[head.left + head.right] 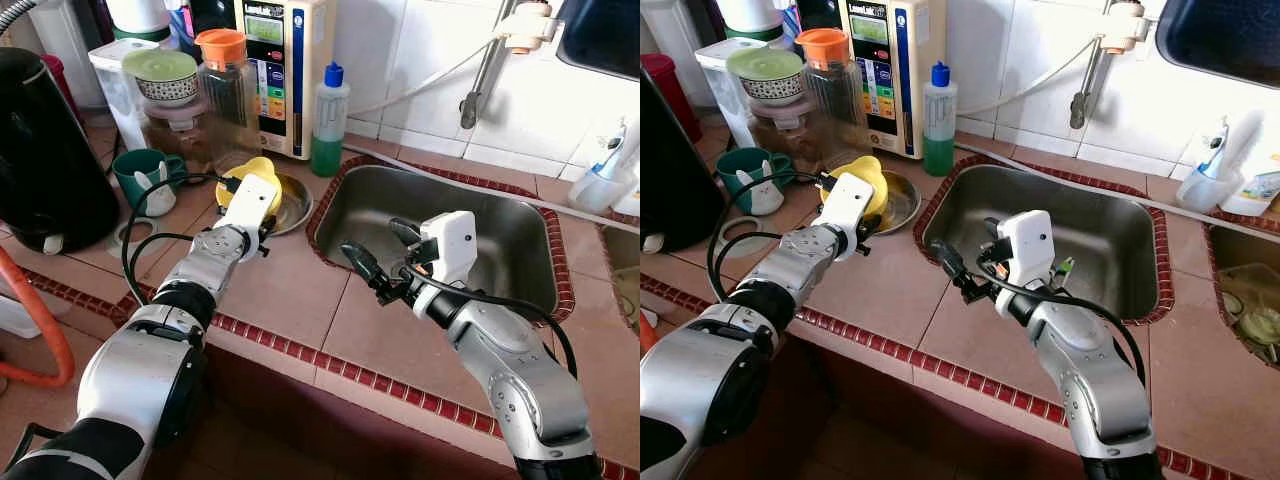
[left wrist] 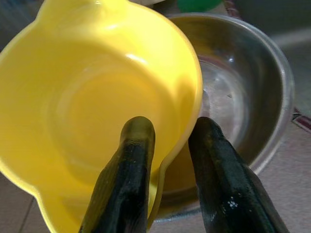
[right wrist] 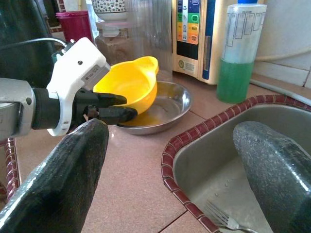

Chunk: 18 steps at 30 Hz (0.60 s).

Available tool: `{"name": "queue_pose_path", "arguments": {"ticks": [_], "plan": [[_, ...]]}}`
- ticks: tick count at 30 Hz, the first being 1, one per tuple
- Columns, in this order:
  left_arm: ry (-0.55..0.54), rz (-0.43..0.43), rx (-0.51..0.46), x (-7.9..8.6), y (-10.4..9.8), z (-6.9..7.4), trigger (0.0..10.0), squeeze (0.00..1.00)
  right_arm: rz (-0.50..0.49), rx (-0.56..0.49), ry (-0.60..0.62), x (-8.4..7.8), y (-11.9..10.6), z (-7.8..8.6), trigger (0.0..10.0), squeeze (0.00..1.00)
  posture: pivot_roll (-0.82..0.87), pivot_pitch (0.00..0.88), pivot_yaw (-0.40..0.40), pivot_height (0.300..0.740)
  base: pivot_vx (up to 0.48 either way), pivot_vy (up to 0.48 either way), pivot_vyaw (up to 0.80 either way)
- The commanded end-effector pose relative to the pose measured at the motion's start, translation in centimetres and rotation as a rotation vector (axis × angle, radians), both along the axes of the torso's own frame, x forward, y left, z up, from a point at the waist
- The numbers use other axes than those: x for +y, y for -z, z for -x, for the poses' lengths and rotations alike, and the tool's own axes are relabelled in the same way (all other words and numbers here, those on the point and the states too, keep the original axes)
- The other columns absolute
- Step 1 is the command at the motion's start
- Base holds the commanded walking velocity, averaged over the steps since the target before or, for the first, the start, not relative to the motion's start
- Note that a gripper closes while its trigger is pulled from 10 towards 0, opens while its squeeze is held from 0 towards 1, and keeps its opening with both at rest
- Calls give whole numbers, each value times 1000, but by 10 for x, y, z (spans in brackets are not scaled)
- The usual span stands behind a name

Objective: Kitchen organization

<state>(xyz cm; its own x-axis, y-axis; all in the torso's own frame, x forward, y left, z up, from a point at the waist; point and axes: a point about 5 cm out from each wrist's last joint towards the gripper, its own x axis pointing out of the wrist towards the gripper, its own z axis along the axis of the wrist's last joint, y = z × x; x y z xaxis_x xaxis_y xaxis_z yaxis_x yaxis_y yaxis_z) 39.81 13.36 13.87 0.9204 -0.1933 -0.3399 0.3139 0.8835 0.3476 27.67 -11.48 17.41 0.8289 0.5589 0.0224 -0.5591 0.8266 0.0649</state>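
Fingers of the left gripper (image 3: 109, 107) pinch the rim of the yellow bowl (image 3: 129, 82), tilted over the steel dish (image 3: 167, 107) on the bench (image 1: 290, 290). Right gripper (image 1: 385, 258) hovers spread at the sink (image 1: 500, 240) edge. Next, probably, lift the bowl clear.

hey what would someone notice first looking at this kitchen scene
Most striking is the bright yellow bowl, its rim pinched by the left end effector over a steel dish on the tiled counter. Beside it, the right end effector hovers open at the edge of the steel sink.
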Motion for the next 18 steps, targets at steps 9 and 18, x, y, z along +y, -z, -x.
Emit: {"name": "queue_pose_path", "arguments": {"ticks": [9, 18], "plan": [[-61, -3, -80, 9, -14, -5, 0, 0, 4, -21, 15, -2, -6, -4, 10000, 718, 3, 0, -1, 740, 0, 0, 0], [-40, 25, -274, -9, -37, -9, 0, 0, 3, -23, 24, -3, -6, -6, 10000, 714, 7, 0, -6, 740, 0, 0, 0]]}}
